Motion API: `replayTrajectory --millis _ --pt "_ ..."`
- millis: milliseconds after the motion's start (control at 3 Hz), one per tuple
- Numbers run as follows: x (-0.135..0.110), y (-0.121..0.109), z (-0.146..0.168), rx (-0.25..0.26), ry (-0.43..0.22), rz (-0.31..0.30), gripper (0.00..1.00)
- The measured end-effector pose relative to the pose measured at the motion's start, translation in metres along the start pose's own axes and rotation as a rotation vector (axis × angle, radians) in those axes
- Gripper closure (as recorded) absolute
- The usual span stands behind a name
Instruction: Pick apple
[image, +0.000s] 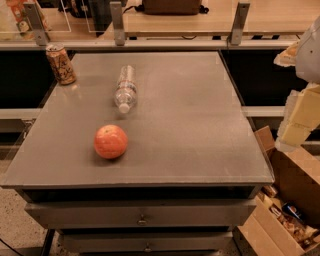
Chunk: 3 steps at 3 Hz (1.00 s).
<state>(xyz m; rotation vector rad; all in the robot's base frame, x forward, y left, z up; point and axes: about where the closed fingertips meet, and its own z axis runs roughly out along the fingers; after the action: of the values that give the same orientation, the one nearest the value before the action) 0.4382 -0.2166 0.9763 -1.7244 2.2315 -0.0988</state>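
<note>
While my end effector (299, 120) hangs beyond the right edge of the surface (200, 125), its fingers spread fully open, I should swing left above the apple (110, 141) near the front left, apart from the bottle (126, 89), and descend centred over its widest part.

Office-like workroom, desks (200, 20) behind clear partitions (75, 17), grey drawer cabinet (200, 130), open cardboard box (300, 175), gripper (296, 125) beside cabinet's right edge.
</note>
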Motion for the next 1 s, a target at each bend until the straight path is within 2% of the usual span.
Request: replayTrajectory --millis 667,1000 --pt "-0.002 -0.003 0.002 0.004 -0.023 0.011 0.00" --pt "-0.020 -0.004 0.011 0.003 -0.094 0.032 0.00"
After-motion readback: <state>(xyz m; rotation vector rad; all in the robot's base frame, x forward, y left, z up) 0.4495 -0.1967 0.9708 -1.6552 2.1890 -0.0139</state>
